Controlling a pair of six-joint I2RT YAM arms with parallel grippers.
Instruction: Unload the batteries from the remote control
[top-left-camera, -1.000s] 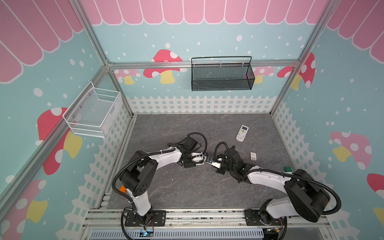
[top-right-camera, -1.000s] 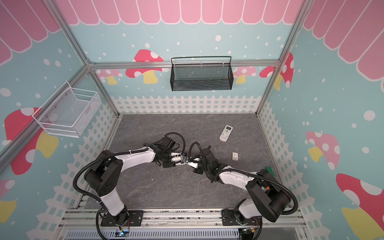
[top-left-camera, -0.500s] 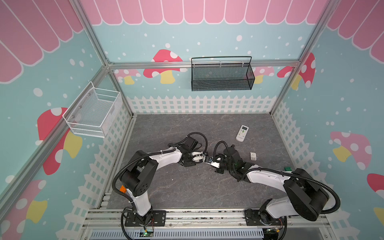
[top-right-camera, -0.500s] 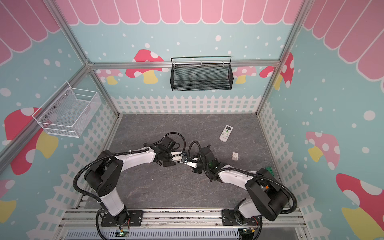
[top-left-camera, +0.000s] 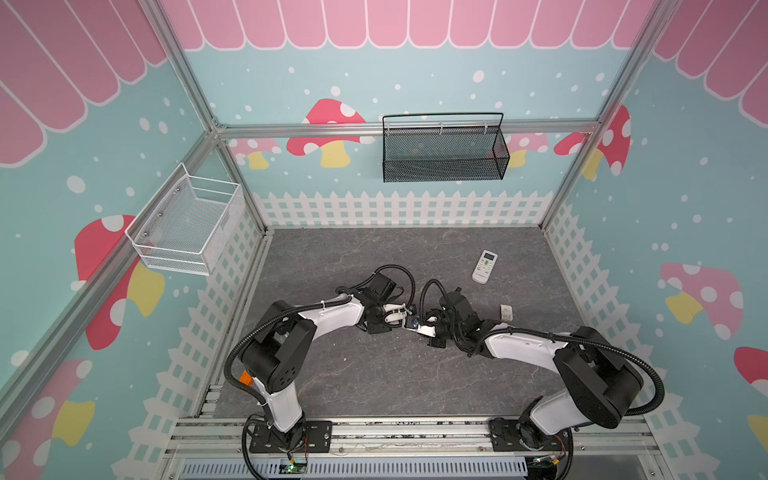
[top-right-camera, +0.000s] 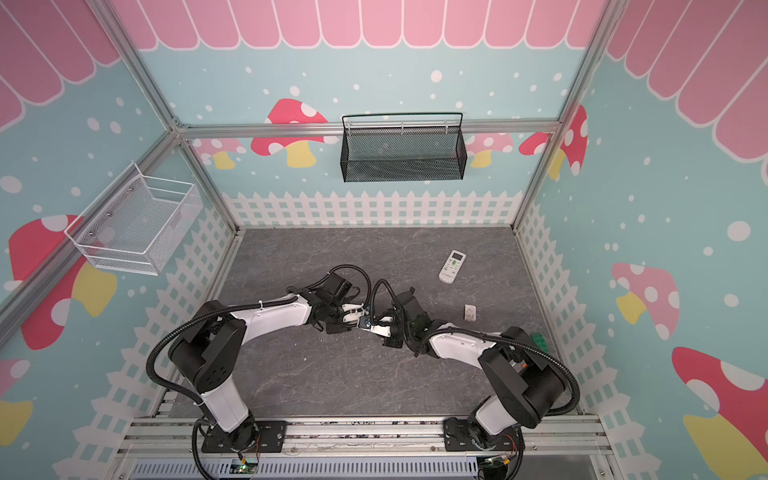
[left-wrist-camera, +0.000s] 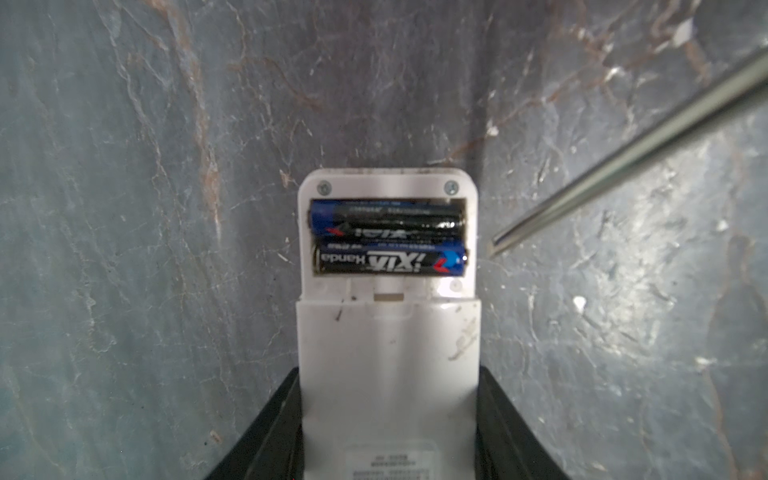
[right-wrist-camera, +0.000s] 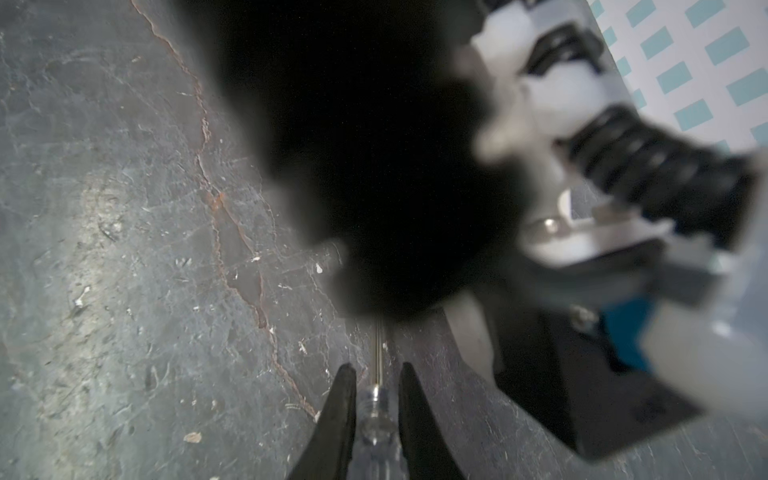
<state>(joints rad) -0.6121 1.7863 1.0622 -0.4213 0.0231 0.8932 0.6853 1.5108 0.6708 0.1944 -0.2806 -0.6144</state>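
Left wrist: left tool (left-wrist-camera: 388, 399) pinches remote (left-wrist-camera: 388, 340), batteries (left-wrist-camera: 388, 239) seated. Your right tool (right-wrist-camera: 376, 374), pinching the screwdriver (right-wrist-camera: 376, 424), edged closer to pry.

Top views bright, right wrist seemingly blurred

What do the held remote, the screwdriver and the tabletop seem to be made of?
The held remote: white plastic, matte and scuffed, with two small metal screws. The screwdriver: shiny bare-metal shaft, judging by its glint; clear handle, likely plastic. The tabletop: grey, veined like stone, slight sheen; may be a printed laminate.
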